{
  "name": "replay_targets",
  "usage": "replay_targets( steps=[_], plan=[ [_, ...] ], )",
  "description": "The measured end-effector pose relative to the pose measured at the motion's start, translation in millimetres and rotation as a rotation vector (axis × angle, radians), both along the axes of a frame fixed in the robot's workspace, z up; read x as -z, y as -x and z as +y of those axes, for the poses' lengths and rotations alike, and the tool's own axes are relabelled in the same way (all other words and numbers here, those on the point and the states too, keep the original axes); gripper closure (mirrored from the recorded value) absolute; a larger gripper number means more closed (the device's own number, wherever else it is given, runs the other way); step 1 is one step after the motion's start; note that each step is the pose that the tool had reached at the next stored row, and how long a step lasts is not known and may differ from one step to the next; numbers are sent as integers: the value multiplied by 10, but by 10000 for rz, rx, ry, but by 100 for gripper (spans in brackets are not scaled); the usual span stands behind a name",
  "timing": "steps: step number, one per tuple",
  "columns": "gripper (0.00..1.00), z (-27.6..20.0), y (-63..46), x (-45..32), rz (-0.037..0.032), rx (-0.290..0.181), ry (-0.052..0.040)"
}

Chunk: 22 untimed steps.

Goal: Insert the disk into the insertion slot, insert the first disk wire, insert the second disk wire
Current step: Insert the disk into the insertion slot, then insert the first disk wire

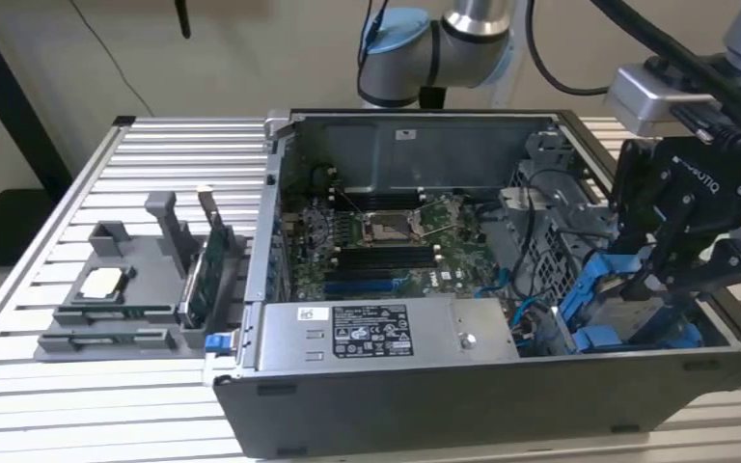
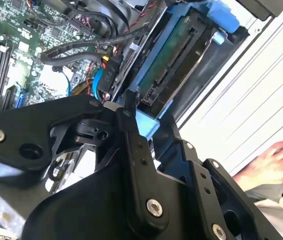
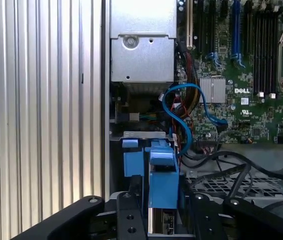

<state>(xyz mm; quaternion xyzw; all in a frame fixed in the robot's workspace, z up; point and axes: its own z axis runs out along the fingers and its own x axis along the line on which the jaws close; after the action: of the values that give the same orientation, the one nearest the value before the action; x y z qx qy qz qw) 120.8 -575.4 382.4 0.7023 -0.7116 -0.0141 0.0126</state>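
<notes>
Fingers [image 3: 129,220] pinch the blue-framed disk [image 1: 628,318] from both sides; it stands on edge inside the open computer case [image 1: 474,395], in the near corner at the exterior view's right, close to the power-supply box [image 1: 370,333].

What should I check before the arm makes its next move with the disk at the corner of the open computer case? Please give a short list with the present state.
1. Computer case open from above: ok.
2. Hand placed over the disk at the case's corner: ok.
3. Hand's hold on the disk: ok.
4. Disk pushed fully home: cannot tell.
5. Blue cable clear of the disk: cannot tell; it loops close beside the blue carrier.
6. Person's hand away from the work: ok; it lies just past the table.
</notes>
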Motion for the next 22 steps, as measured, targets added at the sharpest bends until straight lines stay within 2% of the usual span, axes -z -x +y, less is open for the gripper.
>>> replay_targets(
  steps=[12,15,22],
  plan=[
    [60,3,0,-253,0,-1,6],
    [60,22,3,-253,-1,-2,-26],
    [60,122,4,-188,-31,-102,-273]
  ],
)
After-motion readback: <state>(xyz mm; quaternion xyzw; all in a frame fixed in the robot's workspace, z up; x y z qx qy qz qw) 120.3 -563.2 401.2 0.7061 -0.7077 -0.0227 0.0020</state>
